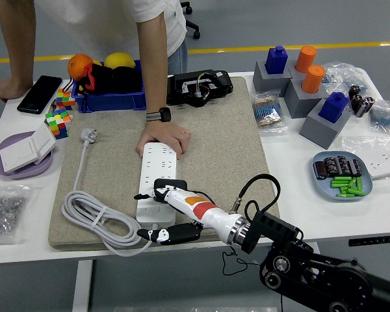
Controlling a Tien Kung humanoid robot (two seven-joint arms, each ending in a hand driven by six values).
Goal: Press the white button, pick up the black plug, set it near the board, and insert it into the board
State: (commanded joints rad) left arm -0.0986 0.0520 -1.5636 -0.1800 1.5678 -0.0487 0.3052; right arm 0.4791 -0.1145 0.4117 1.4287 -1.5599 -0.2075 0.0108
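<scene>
The right robot hand [157,211] holds a black charger plug over the near end of the board [157,182]; the far end is pinned by a person's hand [164,138].

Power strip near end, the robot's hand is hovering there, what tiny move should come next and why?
Probably lower the right hand so the black charger plug goes into the power strip's near end. Its fingers hold the plug over that end, while a person's hand steadies the far end.

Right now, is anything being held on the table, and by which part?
The robot's right hand holds a black charger plug over the power strip's near end. The person's hand presses the strip's far end.
</scene>
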